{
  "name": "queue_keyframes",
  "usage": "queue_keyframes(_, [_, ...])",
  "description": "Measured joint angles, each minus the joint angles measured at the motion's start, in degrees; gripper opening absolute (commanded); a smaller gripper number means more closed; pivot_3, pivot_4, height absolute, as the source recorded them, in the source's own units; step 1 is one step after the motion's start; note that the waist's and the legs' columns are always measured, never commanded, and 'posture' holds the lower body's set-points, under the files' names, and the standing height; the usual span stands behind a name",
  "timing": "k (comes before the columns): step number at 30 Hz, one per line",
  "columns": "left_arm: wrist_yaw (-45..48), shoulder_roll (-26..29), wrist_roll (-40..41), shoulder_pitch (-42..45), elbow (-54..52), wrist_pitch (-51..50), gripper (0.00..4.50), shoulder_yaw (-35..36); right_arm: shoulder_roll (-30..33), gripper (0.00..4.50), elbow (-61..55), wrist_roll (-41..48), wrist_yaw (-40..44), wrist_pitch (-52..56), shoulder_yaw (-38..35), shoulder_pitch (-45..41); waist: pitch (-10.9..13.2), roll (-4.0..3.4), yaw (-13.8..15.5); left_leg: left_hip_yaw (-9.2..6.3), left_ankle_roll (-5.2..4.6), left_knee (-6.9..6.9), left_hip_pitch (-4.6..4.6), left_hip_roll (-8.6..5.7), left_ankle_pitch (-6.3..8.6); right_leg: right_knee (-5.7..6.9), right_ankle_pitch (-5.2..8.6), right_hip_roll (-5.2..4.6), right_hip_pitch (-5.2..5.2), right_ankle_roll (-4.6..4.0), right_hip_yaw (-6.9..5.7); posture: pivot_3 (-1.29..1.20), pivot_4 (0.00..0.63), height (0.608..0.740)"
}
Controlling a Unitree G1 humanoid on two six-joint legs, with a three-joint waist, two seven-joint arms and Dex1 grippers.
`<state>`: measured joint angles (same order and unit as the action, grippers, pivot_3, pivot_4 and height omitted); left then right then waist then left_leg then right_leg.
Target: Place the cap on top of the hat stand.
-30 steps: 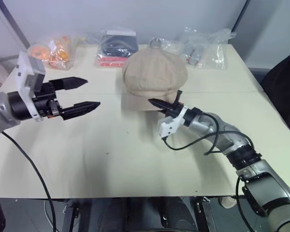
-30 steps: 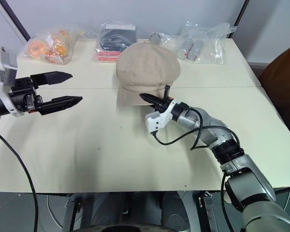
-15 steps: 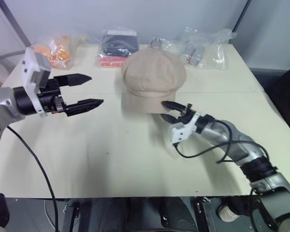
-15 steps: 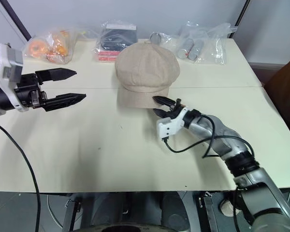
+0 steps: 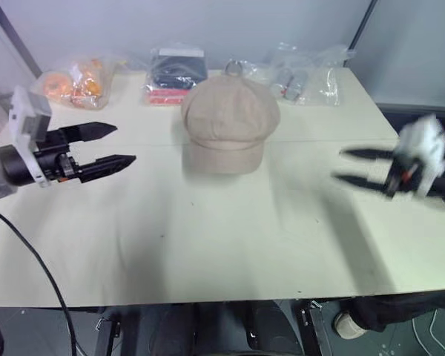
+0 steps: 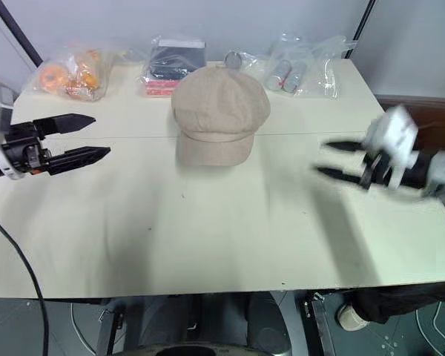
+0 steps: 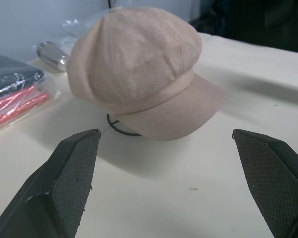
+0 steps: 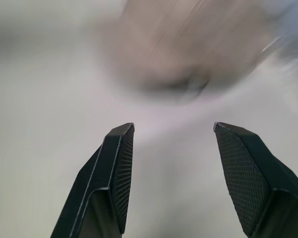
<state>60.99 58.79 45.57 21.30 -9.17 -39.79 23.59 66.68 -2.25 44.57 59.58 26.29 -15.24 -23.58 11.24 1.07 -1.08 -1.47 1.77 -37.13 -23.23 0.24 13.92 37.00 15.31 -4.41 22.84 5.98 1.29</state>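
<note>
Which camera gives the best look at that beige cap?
The left wrist view: the cap is close and sharp, crown and brim clear. The two eye views show it smaller from above; the right wrist view shows a blur.

Beige cap (image 5: 230,122) sits atop black wire hat stand (image 7: 120,130), brim facing robot.

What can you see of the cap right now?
The cap is soft beige-pink fabric, with a puffy panelled crown and a short brim that faces the robot. It sits upright over the hat stand, whose black wire base ring peeks out beneath the brim in the left wrist view. It stands mid-table, just in front of the bagged items. Neither gripper touches it; both are open and well clear.
</note>
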Motion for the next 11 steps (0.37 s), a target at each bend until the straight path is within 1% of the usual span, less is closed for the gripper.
queue_keyframes(3, [0.04,0.74,-0.05,0.05,1.46,0.00,4.50,0.55,-0.41,3.46,4.00,0.19,2.06,5.47,1.17,-4.08,-0.01,0.03,0.55,0.06,0.00,0.01,-0.18,-0.05,0.00,-0.01,0.02,-0.04,0.14,-0.03,-0.08,0.00,0.150,0.740])
queue_keyframes(5, [-0.01,0.74,-0.05,0.07,1.56,0.01,4.50,0.55,-0.98,4.45,4.83,0.01,3.19,7.69,2.41,-4.50,-0.01,0.02,0.55,0.11,0.00,0.01,-0.29,-0.14,0.00,0.00,0.01,-0.11,0.25,0.00,-0.04,0.00,0.150,0.740])
queue_keyframes(11, [-0.16,0.73,-0.43,0.11,1.30,0.30,4.50,0.41,-2.79,4.45,3.90,-2.25,5.81,8.12,3.71,-4.49,0.00,0.00,0.25,0.22,-0.02,0.03,-0.30,-0.25,0.01,0.06,-0.08,-0.12,0.34,0.20,0.01,0.00,0.150,0.740])
